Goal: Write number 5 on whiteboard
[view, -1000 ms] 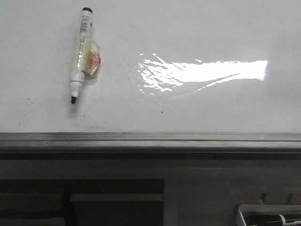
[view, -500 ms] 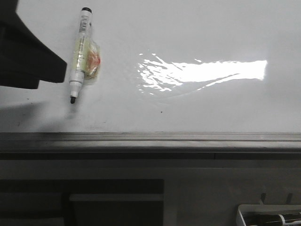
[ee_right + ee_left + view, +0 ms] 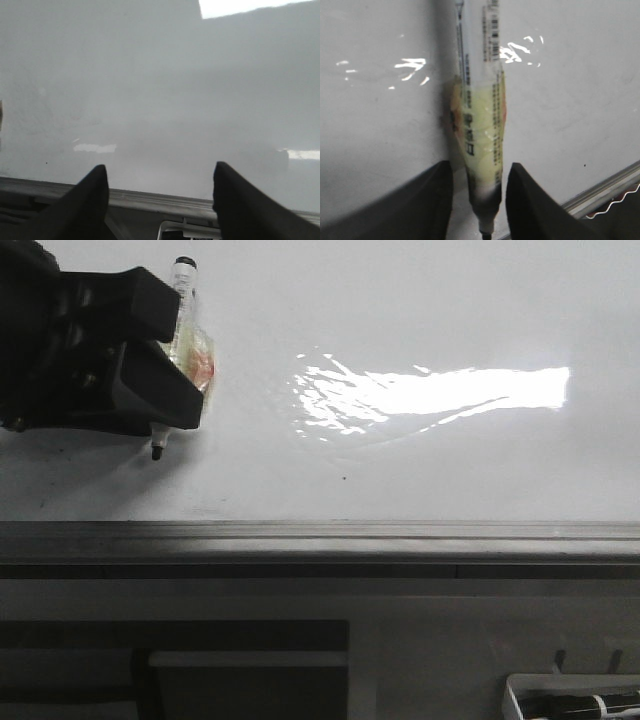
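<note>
The left pincer (image 3: 165,390), at the left edge of the front view a second ago, has now swept in from the left over the marker pen (image 3: 178,315), and in the left wrist view its open fingers (image 3: 432,200) straddle the pen's tip end without yet closing. The right pincer (image 3: 159,200) hangs open and empty over the whiteboard (image 3: 420,470). No number 5 shows on the board, so writing waits on this grasp.
</note>
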